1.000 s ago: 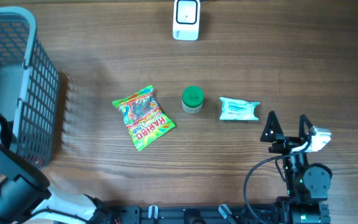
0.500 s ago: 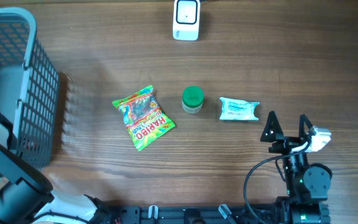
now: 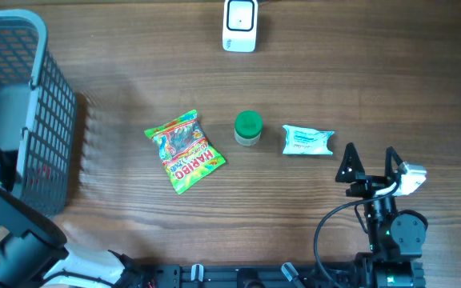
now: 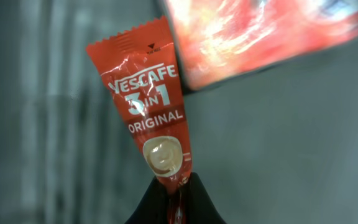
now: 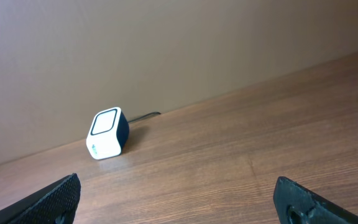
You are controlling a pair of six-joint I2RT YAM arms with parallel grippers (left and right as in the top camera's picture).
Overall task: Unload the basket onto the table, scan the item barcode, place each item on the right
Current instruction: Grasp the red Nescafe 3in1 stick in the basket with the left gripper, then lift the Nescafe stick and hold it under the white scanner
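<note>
The sachet (image 4: 149, 106), a red Nescafé 3in1 stick, sticks straight out of my left gripper (image 4: 176, 191), inside the basket (image 3: 50, 120). The two black fingers are pinched tight on its bottom end. The rest of it reaches free beyond them, printed side toward the wrist camera. A second red packet (image 4: 260, 34) shows blurred past it, deeper in the basket. On the table (image 3: 134, 72) right of the basket lie a Haribo bag (image 3: 184, 150), then a green-capped jar (image 3: 248, 127), then a turquoise pack (image 3: 308, 140). The scanner (image 3: 240, 25) sits well right of the basket, at the far edge. My right gripper (image 3: 370, 158) hangs furthest from the basket, jaws spread wide, holding nothing.
</note>
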